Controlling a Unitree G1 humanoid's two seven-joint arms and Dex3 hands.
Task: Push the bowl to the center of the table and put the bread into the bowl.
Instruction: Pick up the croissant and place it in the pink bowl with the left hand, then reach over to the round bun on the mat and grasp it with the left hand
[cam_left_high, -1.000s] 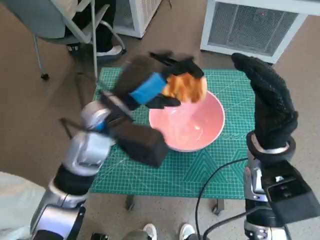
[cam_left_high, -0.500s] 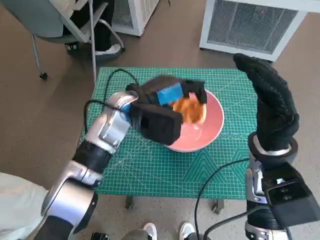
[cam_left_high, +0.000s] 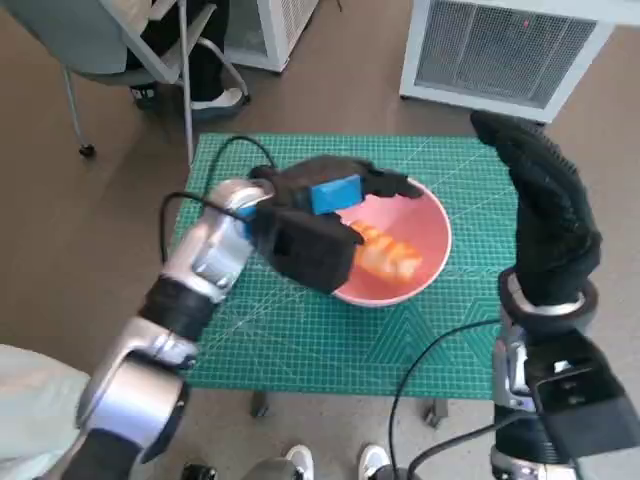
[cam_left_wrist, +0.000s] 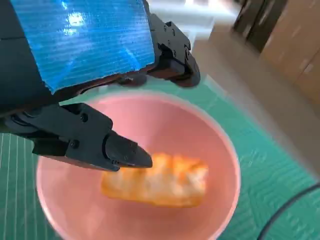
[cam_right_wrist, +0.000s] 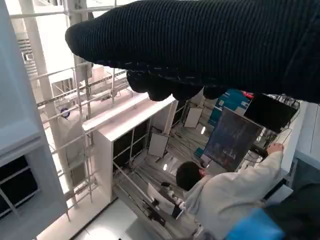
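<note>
The pink bowl (cam_left_high: 428, 232) sits near the middle of the green mat (cam_left_high: 300, 330). Inside it lies the orange-brown bread (cam_left_high: 388, 255), also plain in the left wrist view as the bread (cam_left_wrist: 165, 182) on the bowl's (cam_left_wrist: 220, 150) floor. My left hand (cam_left_high: 335, 195) hovers over the bowl's left rim with its fingers (cam_left_wrist: 107, 145) spread and nothing between them, just above the bread. My right hand (cam_left_high: 545, 225) stands raised at the table's right edge, fingers straight, holding nothing; its glove (cam_right_wrist: 200, 45) spans the top of the right wrist view.
A chair (cam_left_high: 110, 50) and a person's feet (cam_left_high: 215, 100) are beyond the table's far left corner. A white grilled unit (cam_left_high: 510, 50) stands behind the table on the right. A black cable (cam_left_high: 420, 370) runs over the front edge. A person (cam_right_wrist: 225, 190) shows in the right wrist view.
The left hand carried the bread down over the bowl and let it go; the bread now lies in the bowl. The right hand has stayed put.
</note>
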